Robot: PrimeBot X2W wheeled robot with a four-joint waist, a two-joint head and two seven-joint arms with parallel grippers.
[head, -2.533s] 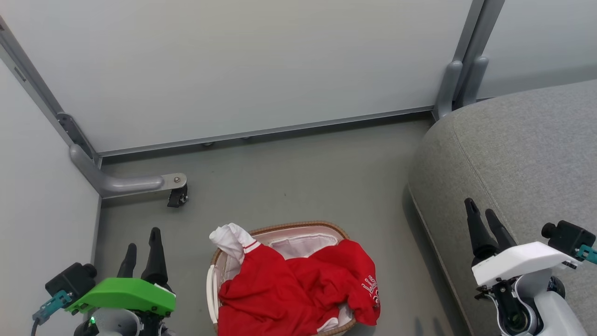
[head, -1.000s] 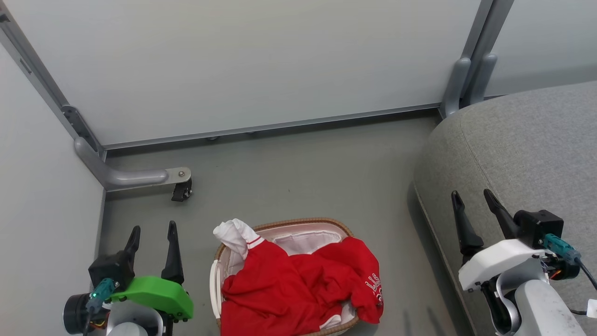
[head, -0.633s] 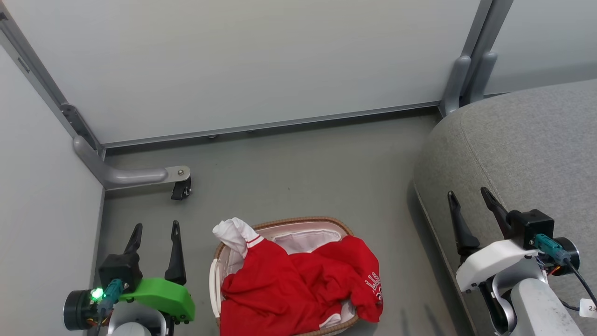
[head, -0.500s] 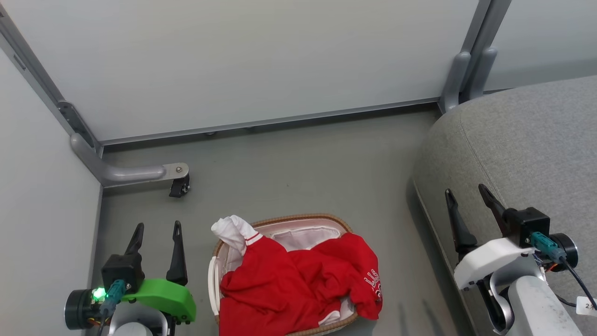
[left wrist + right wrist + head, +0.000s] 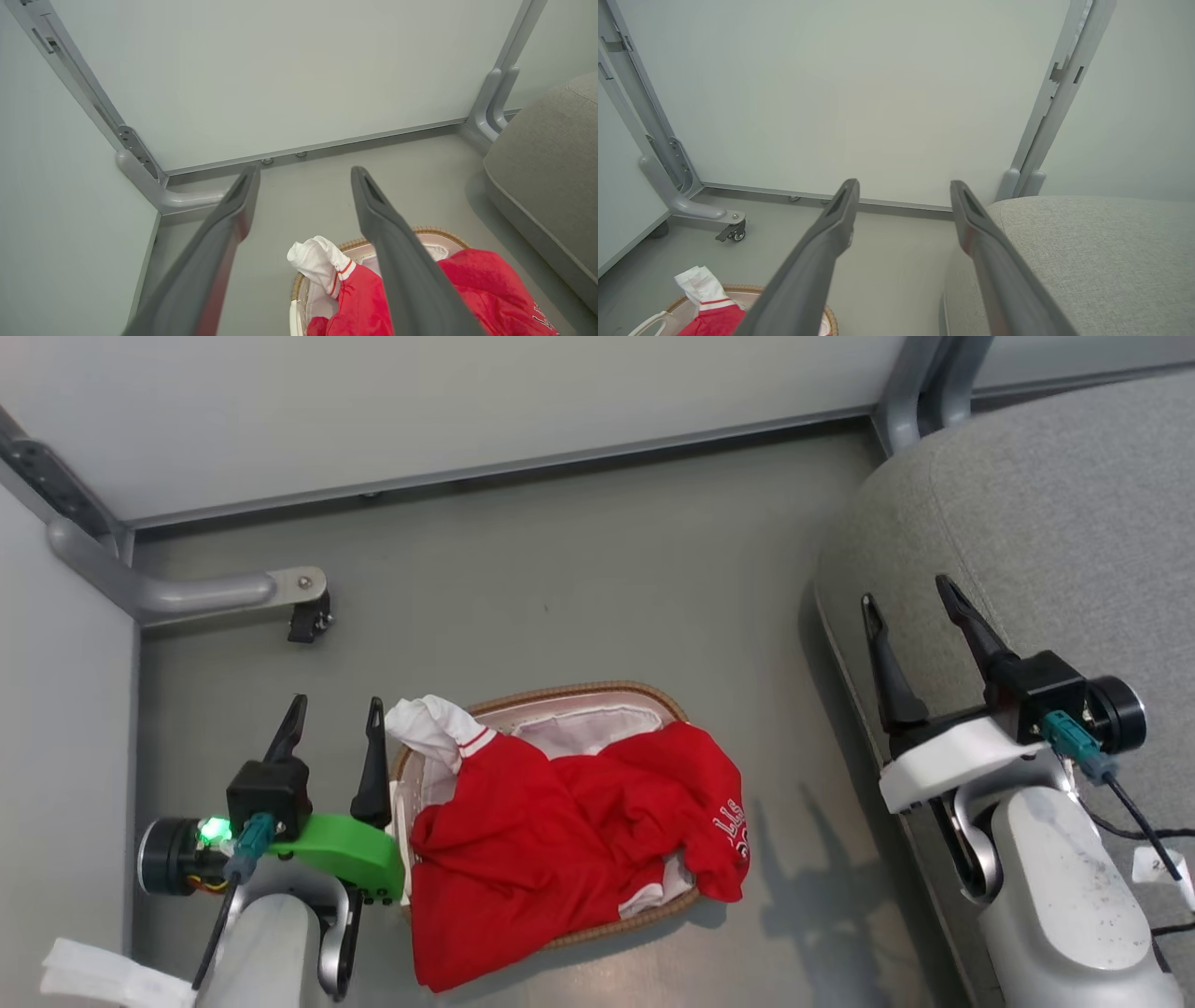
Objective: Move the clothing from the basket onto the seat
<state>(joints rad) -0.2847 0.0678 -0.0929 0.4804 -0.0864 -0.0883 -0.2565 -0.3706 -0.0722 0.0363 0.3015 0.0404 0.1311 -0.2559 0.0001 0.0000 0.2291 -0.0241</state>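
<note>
White lettering (image 5: 731, 824) on the red clothing (image 5: 551, 831), illegible

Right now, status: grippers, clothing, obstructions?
Left gripper open, empty, beside basket. Right gripper open, empty, by seat edge. Clothing heaped in basket, spilling over rim. Nothing seen between basket and seat.

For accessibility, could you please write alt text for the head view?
Bright red garments with white trim fill an oval white basket with a brown woven rim on the floor, spilling over its edge. The open left gripper stands beside it; the open right gripper shows against a large grey fabric seat.
</note>
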